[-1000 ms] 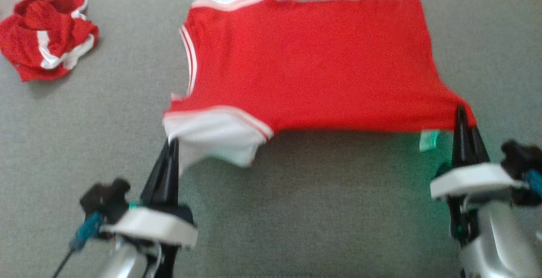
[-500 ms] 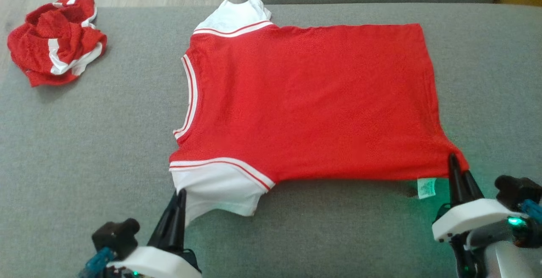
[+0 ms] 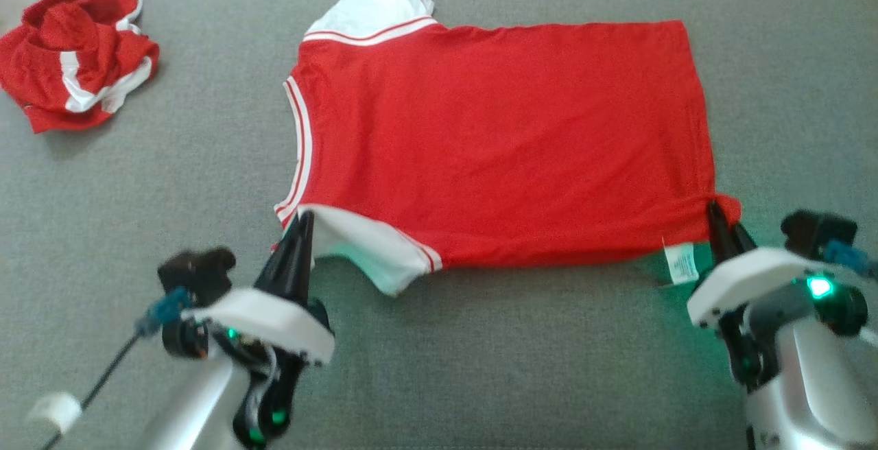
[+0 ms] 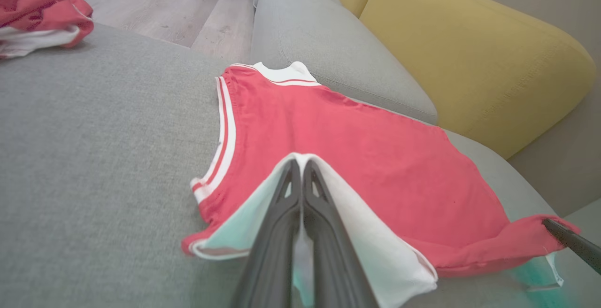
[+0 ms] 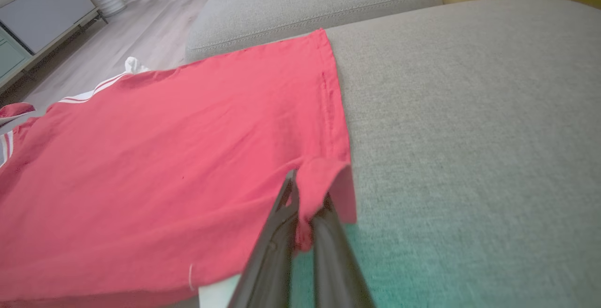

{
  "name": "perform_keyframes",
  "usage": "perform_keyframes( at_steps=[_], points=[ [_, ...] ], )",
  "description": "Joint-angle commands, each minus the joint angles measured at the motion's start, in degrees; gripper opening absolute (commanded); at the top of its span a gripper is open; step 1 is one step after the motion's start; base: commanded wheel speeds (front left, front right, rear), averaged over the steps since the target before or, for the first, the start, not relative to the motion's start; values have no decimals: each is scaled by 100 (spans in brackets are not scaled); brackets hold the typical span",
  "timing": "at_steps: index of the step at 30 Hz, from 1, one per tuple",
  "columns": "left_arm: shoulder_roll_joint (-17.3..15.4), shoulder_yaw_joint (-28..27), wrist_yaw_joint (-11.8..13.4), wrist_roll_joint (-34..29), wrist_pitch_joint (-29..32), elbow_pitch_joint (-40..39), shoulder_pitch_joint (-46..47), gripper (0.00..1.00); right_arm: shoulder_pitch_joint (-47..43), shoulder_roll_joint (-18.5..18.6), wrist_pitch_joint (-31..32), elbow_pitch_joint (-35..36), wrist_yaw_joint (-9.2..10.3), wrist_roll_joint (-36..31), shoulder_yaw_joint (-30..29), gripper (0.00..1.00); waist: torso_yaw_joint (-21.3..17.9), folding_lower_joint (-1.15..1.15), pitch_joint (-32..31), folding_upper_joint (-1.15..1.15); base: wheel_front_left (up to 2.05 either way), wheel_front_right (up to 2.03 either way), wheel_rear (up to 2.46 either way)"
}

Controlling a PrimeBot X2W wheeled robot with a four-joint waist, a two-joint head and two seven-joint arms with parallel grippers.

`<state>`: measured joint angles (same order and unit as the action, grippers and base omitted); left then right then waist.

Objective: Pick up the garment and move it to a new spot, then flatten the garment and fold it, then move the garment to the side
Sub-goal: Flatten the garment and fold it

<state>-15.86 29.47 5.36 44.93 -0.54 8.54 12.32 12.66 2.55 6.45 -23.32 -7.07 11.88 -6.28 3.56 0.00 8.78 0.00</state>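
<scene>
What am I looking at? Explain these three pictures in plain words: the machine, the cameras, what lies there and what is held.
This is a two-armed robot on wheels. The wide picture comes from a camera on its head, looking down at a grey sofa seat. The other two come from cameras on its wrists, each looking along that arm's own two dark fingers. On the seat lies a red T-shirt with white sleeves, spread flat, neck towards the robot's left. The left fingers are shut on the near white sleeve. The right fingers are shut on the near hem corner, beside a white care label. A second red and white garment sits crumpled at the far left. The left wrist view also shows a yellow cushion behind.
</scene>
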Motion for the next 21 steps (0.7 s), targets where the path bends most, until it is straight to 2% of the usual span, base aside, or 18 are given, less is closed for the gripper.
perform_keyframes(
  at_steps=[1, 14, 15, 16, 17, 18, 19, 21],
  points=[
    [-26, -268, -86, 14, 2, 90, 553, 0, 452, 33, 56, 15, -42, -76, 80, 0, -27, 0, 73, 0, 0, 0, 0],
    [317, -363, -390, 7, -220, 1721, 1955, 0, 1724, 32, 69, -1135, -42, -302, -31, 0, -139, 0, 460, 0, 0, 0, 0],
    [342, -358, -412, 4, -230, 1837, 2047, 0, 1818, 32, 56, -1238, -42, -302, -29, 8, -144, 0, 493, 0, 0, 0, 0],
    [374, -367, -433, 14, -248, 1951, 2138, 0, 1913, 32, 35, -1342, -42, -304, -26, 35, -148, 0, 517, 0, 0, 0, 0],
    [405, -379, -455, 28, -266, 2064, 2230, 21, 2015, 32, 21, -1454, -42, -291, -17, 82, -150, 0, 541, 0, 0, 0, 0],
    [462, -414, -504, 58, -325, 2272, 2410, 76, 2234, 32, -8, -1696, -42, -173, 12, 100, -155, 0, 583, 0, 0, 0, 0],
    [497, -451, -528, 94, -364, 2368, 2494, 100, 2352, 32, -35, -1824, -42, -89, 27, 100, -156, 0, 599, 0, 0, 0, 0],
    [542, -507, -573, 129, -460, 2533, 2654, 100, 2597, 32, -119, -2073, -42, 20, 54, 100, -162, 0, 636, 0, 0, 0, 0]
  ],
)
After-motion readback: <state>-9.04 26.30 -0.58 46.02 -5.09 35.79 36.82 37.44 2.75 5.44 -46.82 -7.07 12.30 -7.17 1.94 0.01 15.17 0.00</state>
